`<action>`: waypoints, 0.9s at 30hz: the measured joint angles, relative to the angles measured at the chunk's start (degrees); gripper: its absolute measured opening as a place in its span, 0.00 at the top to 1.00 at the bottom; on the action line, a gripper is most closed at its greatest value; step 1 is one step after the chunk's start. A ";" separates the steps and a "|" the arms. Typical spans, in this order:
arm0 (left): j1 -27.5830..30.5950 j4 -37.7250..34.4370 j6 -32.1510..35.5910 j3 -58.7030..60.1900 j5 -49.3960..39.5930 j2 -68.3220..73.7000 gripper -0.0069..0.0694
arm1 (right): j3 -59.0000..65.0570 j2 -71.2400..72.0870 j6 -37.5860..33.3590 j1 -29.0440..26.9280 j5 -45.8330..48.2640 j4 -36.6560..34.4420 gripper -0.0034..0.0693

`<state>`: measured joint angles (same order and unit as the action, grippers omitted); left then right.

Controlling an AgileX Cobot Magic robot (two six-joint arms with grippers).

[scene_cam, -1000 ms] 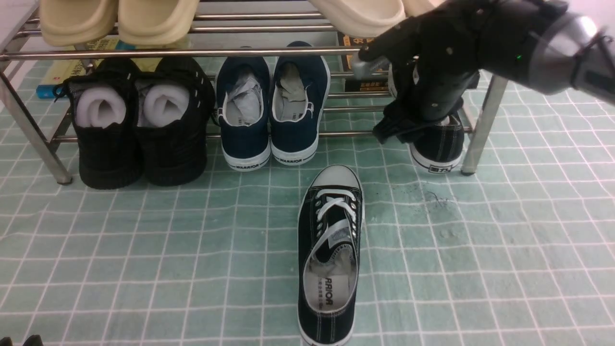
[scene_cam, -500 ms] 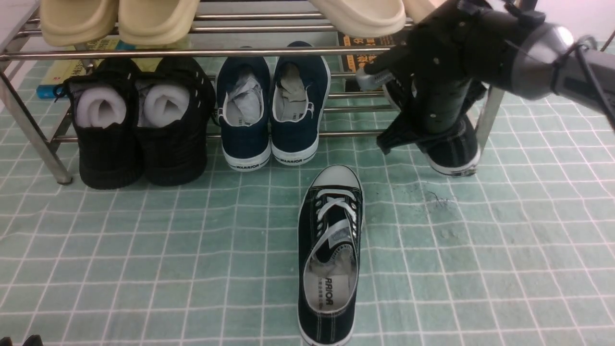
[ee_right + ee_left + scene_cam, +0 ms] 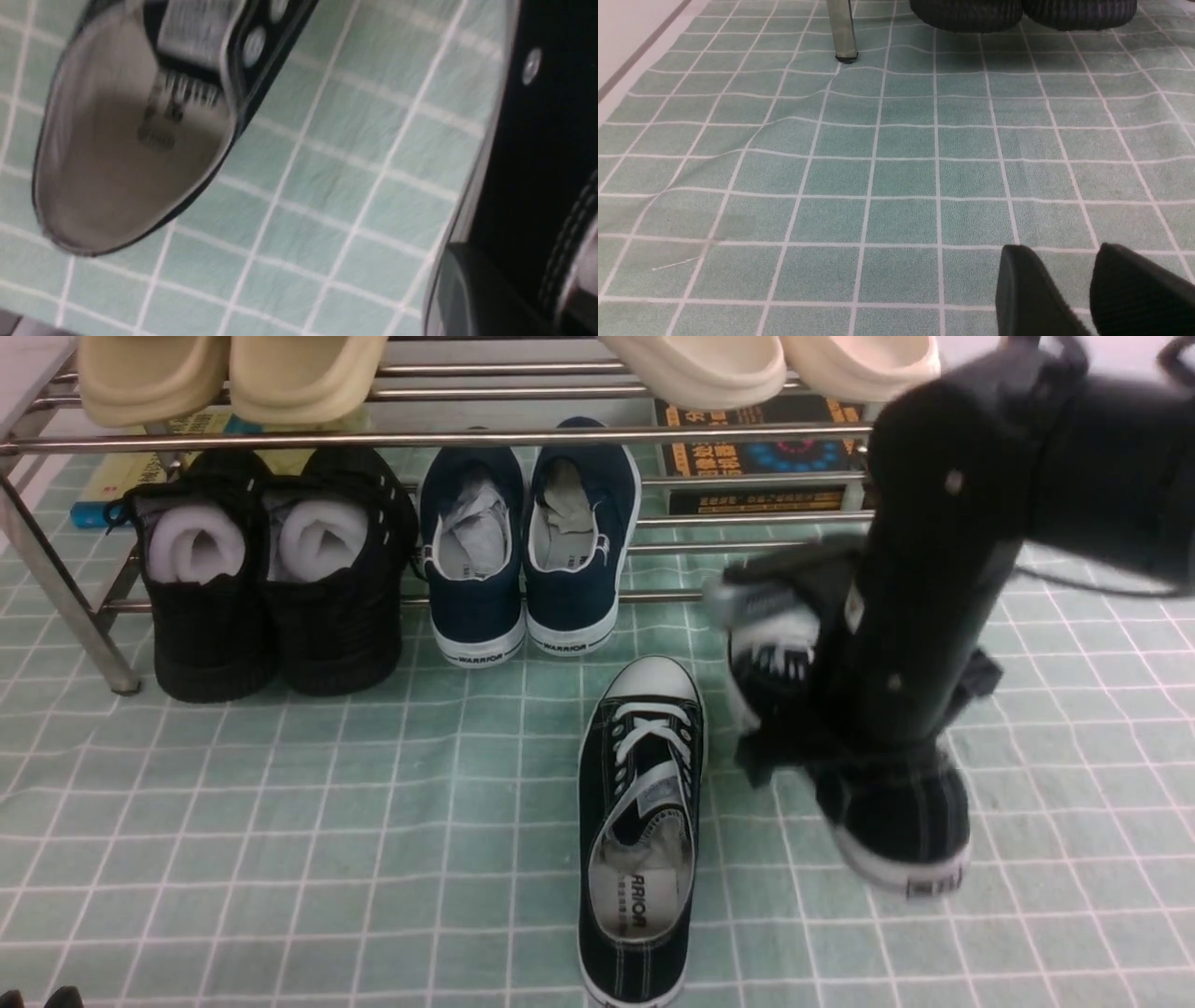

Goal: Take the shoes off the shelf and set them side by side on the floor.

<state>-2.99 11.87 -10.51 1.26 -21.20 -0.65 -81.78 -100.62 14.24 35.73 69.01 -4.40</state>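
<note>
One black canvas sneaker (image 3: 639,831) with white laces lies on the pale green floor (image 3: 280,821), its toe toward the shelf (image 3: 373,437). The second sneaker (image 3: 896,821) hangs tilted in the air to its right, heel toward me. My right gripper (image 3: 840,747) is shut on its side wall, with one finger (image 3: 467,289) pressed against the black canvas (image 3: 537,163). The right wrist view also shows the floor sneaker (image 3: 131,140) from above. My left gripper (image 3: 1062,249) hovers low over bare cloth, open with nothing between its fingers.
On the lower tier stand an all-black pair (image 3: 266,579) stuffed with white foam and a navy slip-on pair (image 3: 527,541). Cream slippers (image 3: 233,373) rest on the top rails. Boxes (image 3: 766,457) lie behind the rack. A chrome leg (image 3: 843,32) stands ahead of my left gripper.
My right arm has pulled the second sneaker off the lower tier and carried it toward me, above the floor to the right of the first sneaker. The left arm has not moved.
</note>
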 joint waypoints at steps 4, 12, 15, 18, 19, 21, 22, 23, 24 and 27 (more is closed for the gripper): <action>0.00 0.00 0.00 0.00 0.00 0.00 0.59 | 3.35 -0.78 4.34 2.52 -6.15 -0.88 0.94; 0.00 0.00 0.00 0.00 0.00 -0.02 0.59 | 3.70 -2.48 9.80 2.64 -11.82 1.21 0.94; 0.00 0.00 0.00 0.00 0.00 -0.02 0.59 | 3.70 -3.13 12.81 2.64 -13.19 2.45 0.93; 0.00 0.00 0.00 0.00 0.00 -0.02 0.59 | 3.70 -3.56 14.75 2.64 -13.94 2.71 0.93; 0.00 0.00 0.00 0.00 0.00 -0.02 0.59 | 3.70 -3.93 15.34 2.64 -14.41 2.54 0.92; 0.00 0.00 0.00 0.00 0.00 -0.02 0.59 | 3.70 -4.28 15.72 2.64 -14.74 1.66 0.89; 0.00 0.00 0.00 0.00 0.00 -0.02 0.59 | 3.70 -4.27 15.77 2.64 -14.96 1.30 0.88; 0.00 0.00 0.00 0.00 0.00 -0.02 0.59 | 3.70 -4.27 15.86 2.64 -15.50 0.75 0.84; 0.00 0.00 0.00 0.00 0.00 -0.02 0.59 | 3.70 -4.27 15.92 2.64 -15.61 0.62 0.84; 0.00 0.00 0.00 0.00 0.00 -0.02 0.59 | 3.60 -4.27 16.11 2.64 -16.72 -1.46 0.70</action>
<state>-2.99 11.87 -10.51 1.26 -21.20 -0.67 -78.18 -104.89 30.34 38.37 52.28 -5.87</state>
